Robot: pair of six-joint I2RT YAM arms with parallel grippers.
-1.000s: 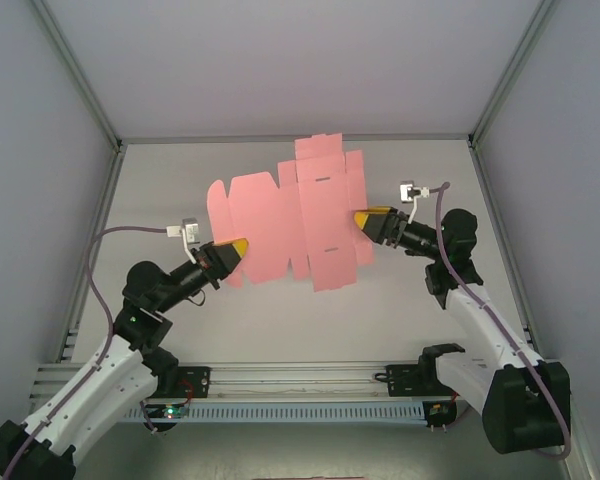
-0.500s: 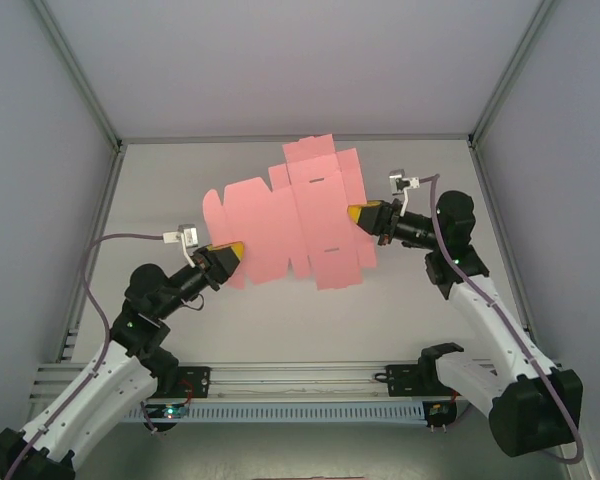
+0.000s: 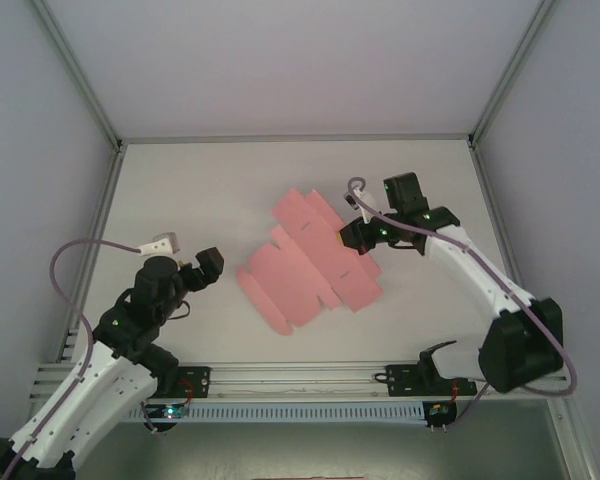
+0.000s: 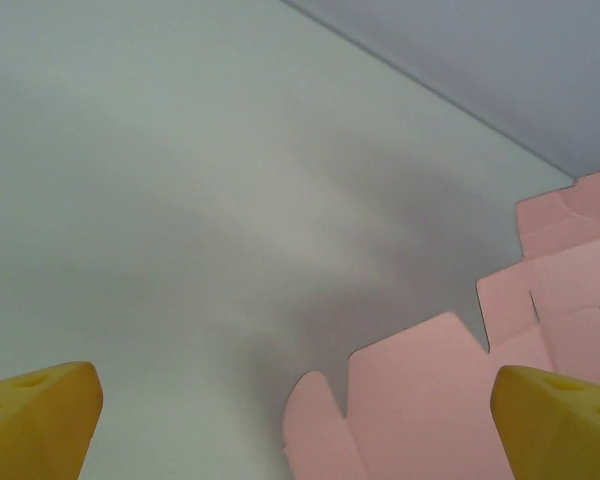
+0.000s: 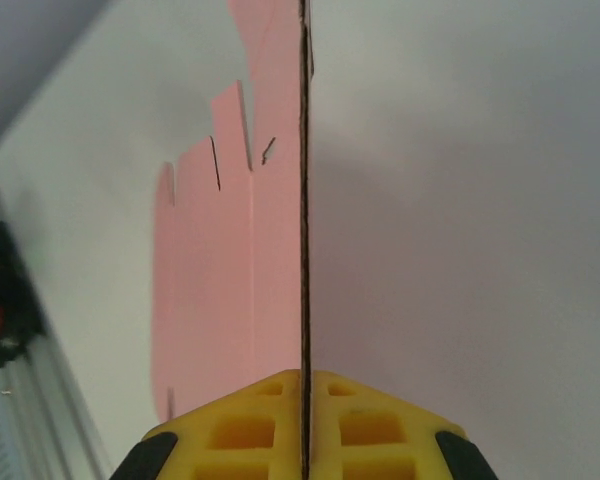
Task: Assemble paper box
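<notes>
Right wrist: right tool [image 5: 303,400] clamps paper box [image 5: 230,280], seemingly unfolded.

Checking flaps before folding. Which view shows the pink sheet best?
Top external: nearly the whole paper box shows, flaps included. Left wrist shows a few flaps; right wrist sees it edge-on, clamped in its jaws.

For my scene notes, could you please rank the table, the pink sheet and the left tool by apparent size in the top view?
1. The table, by far the largest.
2. The pink sheet.
3. The left tool, the smallest.
No two look alike in size.
</notes>
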